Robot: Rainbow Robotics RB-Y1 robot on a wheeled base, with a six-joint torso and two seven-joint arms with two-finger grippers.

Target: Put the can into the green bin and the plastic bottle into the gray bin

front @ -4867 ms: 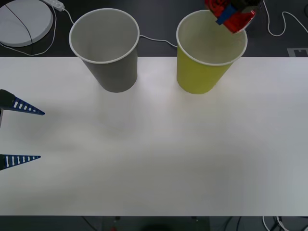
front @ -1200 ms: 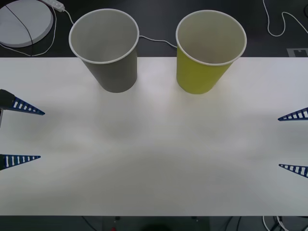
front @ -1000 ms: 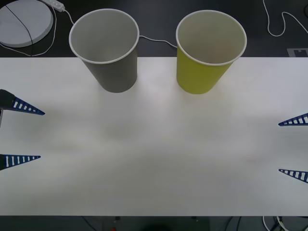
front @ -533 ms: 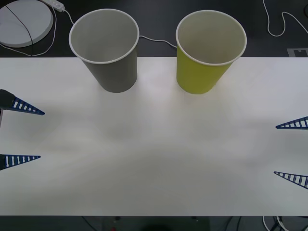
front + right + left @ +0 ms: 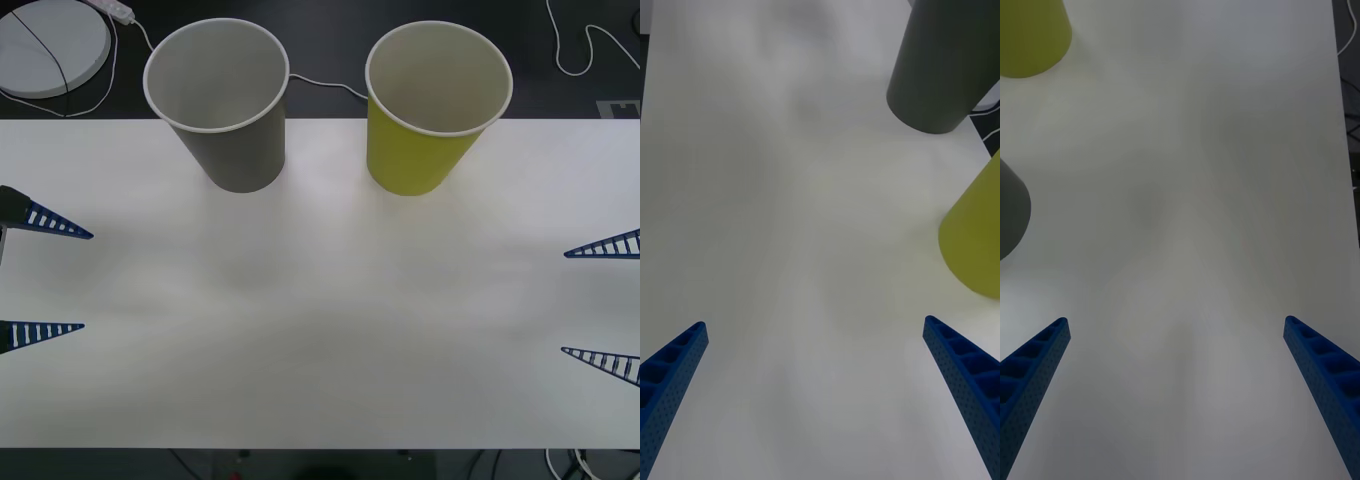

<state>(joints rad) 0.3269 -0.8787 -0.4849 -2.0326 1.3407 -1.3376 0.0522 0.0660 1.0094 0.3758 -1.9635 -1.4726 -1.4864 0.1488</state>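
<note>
The green bin (image 5: 420, 150) and the gray bin (image 5: 235, 150) stand upright side by side at the table's far edge, the gray one to the left. The can and the plastic bottle are out of view. My left gripper (image 5: 88, 281) hangs open at the table's left edge, with nothing between its fingers. My right gripper (image 5: 564, 302) is open at the right edge, also holding nothing. The right wrist view has the gray bin (image 5: 944, 67) and the green bin (image 5: 977, 240) beyond the right gripper (image 5: 814, 326). The left wrist view catches the green bin (image 5: 1030, 34) and the gray bin (image 5: 1011, 214) past the left gripper (image 5: 1176, 321).
The white table (image 5: 320, 300) stretches between the two grippers. Behind its far edge lie a round white disc (image 5: 50, 40) at the left and white cables (image 5: 580, 50) on the dark floor.
My right gripper, earlier shut on the can above the green bin, has let it go and drawn back to the right edge; lately it edged inward, fingers wider. Left gripper unmoved.
</note>
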